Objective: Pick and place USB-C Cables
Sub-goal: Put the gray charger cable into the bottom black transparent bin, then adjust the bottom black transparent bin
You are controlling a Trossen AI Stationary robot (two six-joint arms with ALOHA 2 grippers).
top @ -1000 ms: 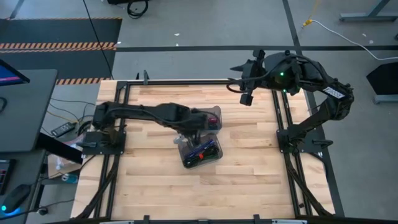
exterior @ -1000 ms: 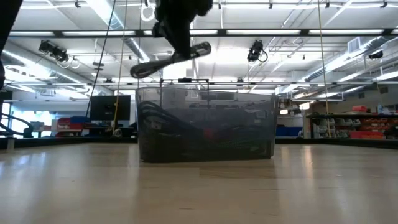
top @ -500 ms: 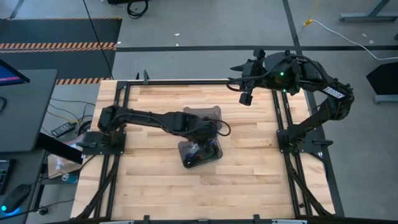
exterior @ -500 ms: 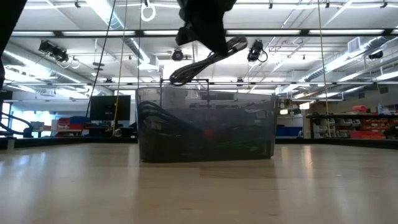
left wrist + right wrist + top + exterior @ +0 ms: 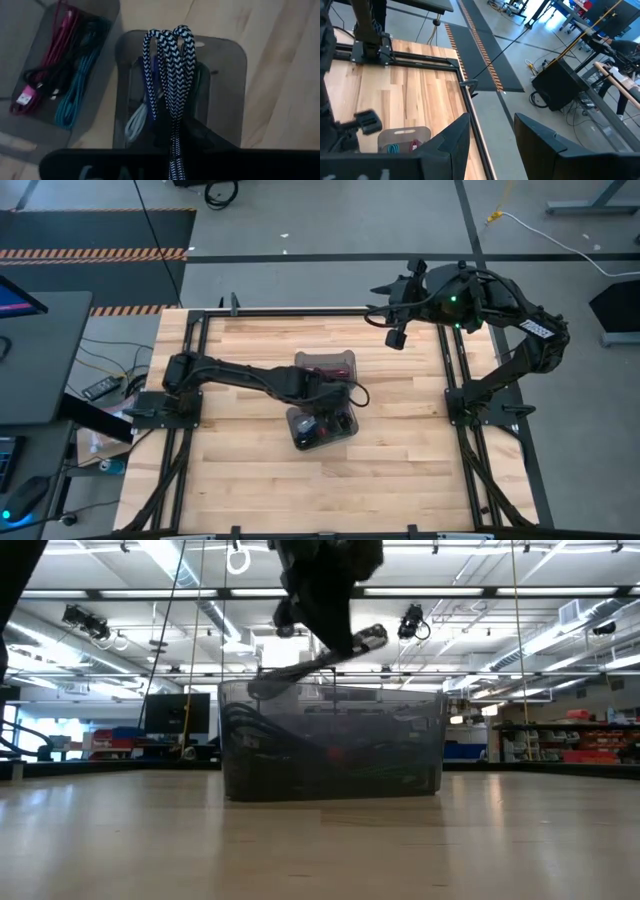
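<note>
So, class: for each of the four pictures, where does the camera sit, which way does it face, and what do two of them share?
High view: overhead, looking straight down; both arms show.
Low view: table height, level across; the left gripper hangs above the bin.
Left wrist view: looks down past its own fingers at the black-and-white braided cable.
Right wrist view: off the table's far right corner, open right gripper in front.
Shared: high and left wrist views both show two bins.
</note>
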